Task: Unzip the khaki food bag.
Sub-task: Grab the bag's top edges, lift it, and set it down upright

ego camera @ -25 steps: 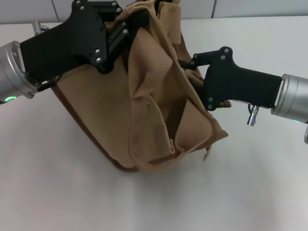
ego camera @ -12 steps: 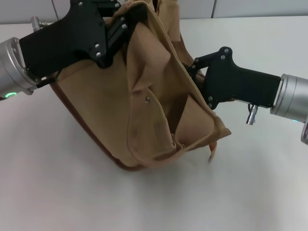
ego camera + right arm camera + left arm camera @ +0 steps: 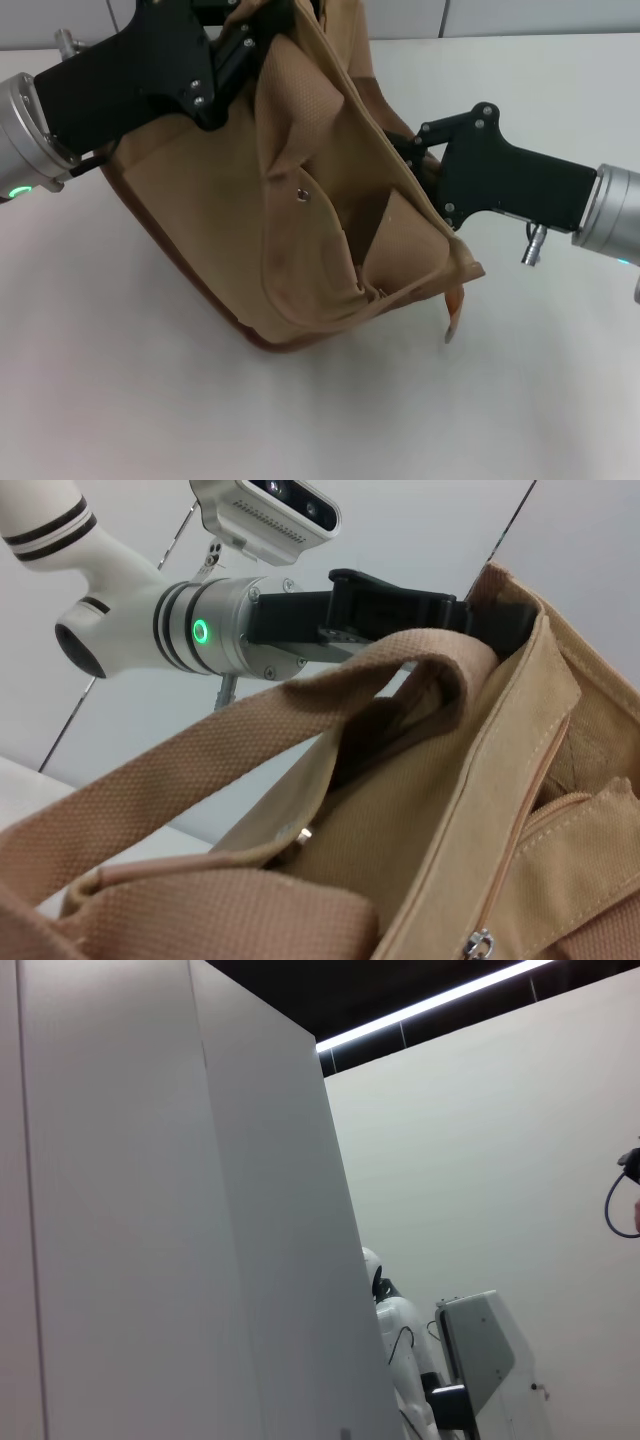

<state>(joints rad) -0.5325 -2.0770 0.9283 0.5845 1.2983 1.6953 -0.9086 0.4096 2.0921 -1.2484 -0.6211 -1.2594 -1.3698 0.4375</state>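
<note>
Fingers of the left gripper [image 3: 268,32] clamp the bag's [image 3: 320,230] top corner, tilting it up off the table [image 3: 120,380] as an anchor; right gripper's [image 3: 408,150] fingers are hidden behind the bag's right edge beside the zipper, grip unclear.

left arm: reaches in from the left, far side, raised | left gripper [image 3: 262,38]: clamped on the far top edge of the khaki food bag [image 3: 330,210], holding it tilted | right arm: reaches in from the right, roughly level | right gripper [image 3: 412,155]: tips buried at the bag's right side, finger state hidden
</note>
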